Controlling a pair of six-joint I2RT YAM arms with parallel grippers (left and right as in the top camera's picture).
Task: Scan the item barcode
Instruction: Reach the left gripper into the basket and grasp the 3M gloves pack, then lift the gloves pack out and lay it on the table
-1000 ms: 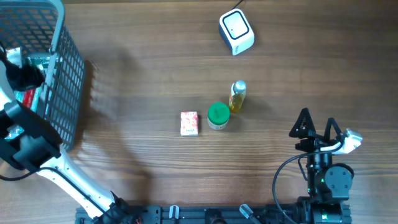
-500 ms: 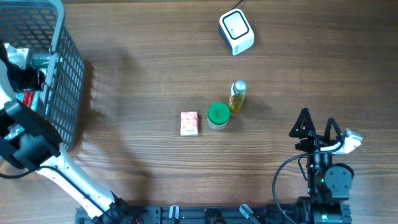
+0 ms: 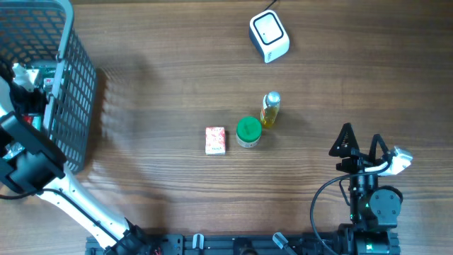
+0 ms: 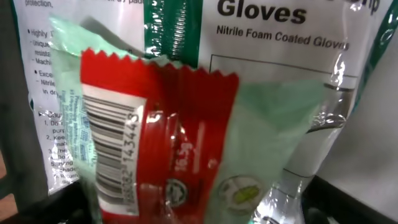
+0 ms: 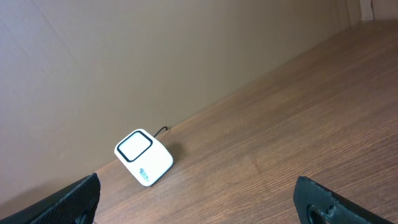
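Reading "Gloves" and "Nitrile Foam Coated Gloves" on a clear and green gloves package [image 4: 280,37] at the back of the left wrist view. Seeing in front of it a red and pale green snack packet [image 4: 168,137] with a zigzag top edge, carrying a barcode [image 4: 109,149] down its left part with the digits 143445 alongside and what looks like "16.5g" in the red middle; smaller print too blurred to read.

Getting that close-up from the wrist only: from overhead, making out mere scraps of red and white behind the mesh of the grey wire basket [image 3: 71,71] at the far-left corner of the wooden table [image 3: 163,85]. Reaching into that basket with the left arm [image 3: 32,159], bending in from the table's left edge.

Framing the packet with the left gripper [image 4: 193,208], dark fingers [image 4: 43,202] sitting at the bottom corners on either side of it; not being able to tell whether pressing on it or standing clear. Keeping the right gripper [image 3: 361,142] raised at the near right, claw spread apart and holding nothing.

Catching through the right wrist camera a white barcode scanner [image 5: 144,158] with a dark-rimmed window, a blue logo too small to read and a cable behind.

Spotting from overhead alone, mid-table, a small pink carton [image 3: 215,140], a green-lidded jar [image 3: 248,131] and a bottle [image 3: 270,110] of yellow liquid just beside the jar, all well apart from the scanner.
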